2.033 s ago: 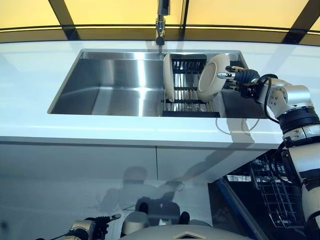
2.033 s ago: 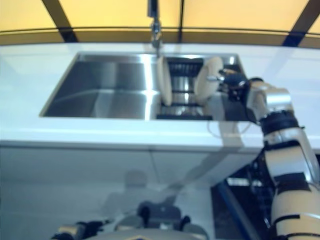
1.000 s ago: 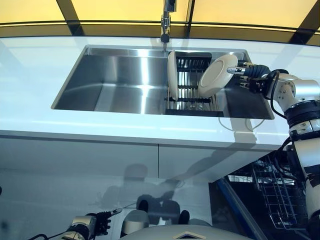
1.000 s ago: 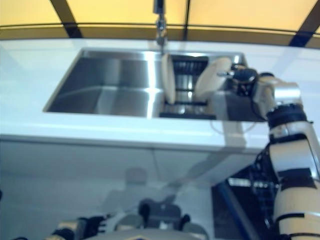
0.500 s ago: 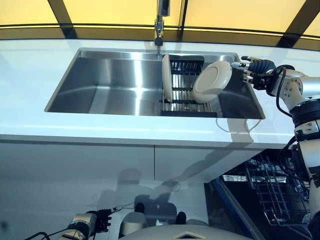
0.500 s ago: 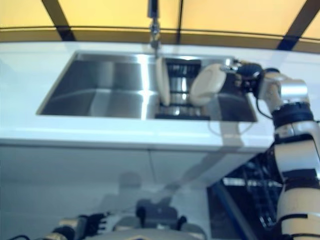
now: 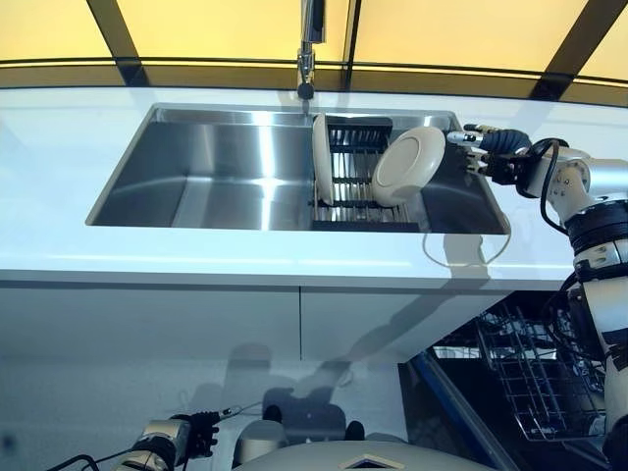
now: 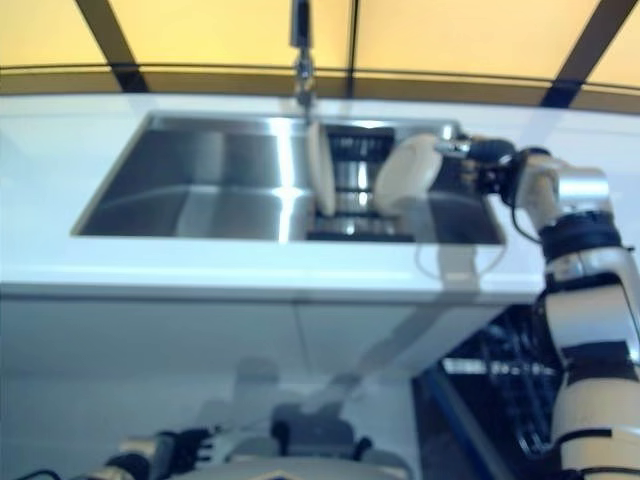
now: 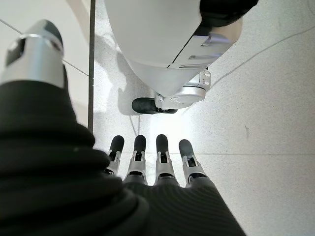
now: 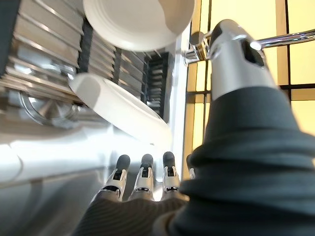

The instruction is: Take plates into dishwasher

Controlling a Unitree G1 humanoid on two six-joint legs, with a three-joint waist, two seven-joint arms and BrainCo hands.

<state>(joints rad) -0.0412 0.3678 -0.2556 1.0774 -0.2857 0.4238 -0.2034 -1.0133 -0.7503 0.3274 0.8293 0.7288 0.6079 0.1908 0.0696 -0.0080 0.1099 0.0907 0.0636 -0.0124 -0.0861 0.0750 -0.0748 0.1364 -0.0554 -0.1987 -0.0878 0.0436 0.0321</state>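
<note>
Sink (image 7: 226, 177): steel basin set into the white counter (image 7: 147, 250), under the tap (image 7: 306, 59) at the counter's back edge.
Rack (image 7: 358, 182): dark slatted drying rack in the right part of the sink.
Upright plate (image 7: 321, 157): white, standing on edge at the rack's left end.
Leaning plate (image 7: 408, 165): white, tilted, its foot on the rack and its upper rim toward the sink's right wall.
Right hand (image 7: 483, 147): over the sink's right rim, just beside the leaning plate's upper edge; fingers straight and relaxed in the right wrist view, open and empty, with no firm contact visible.
Left hand (image 9: 147, 162): hangs low near the floor, fingers straight, empty.
Dishwasher basket (image 7: 535, 378): wire basket below the counter's right end, no plate visible in it.
Stage (judged): grasp of the leaning plate not yet secured; both plates remain in the rack.
Risk (judged): a nudge on the rim without a closed grip could tip the leaning plate flat or slide it off the slats against the upright plate.
</note>
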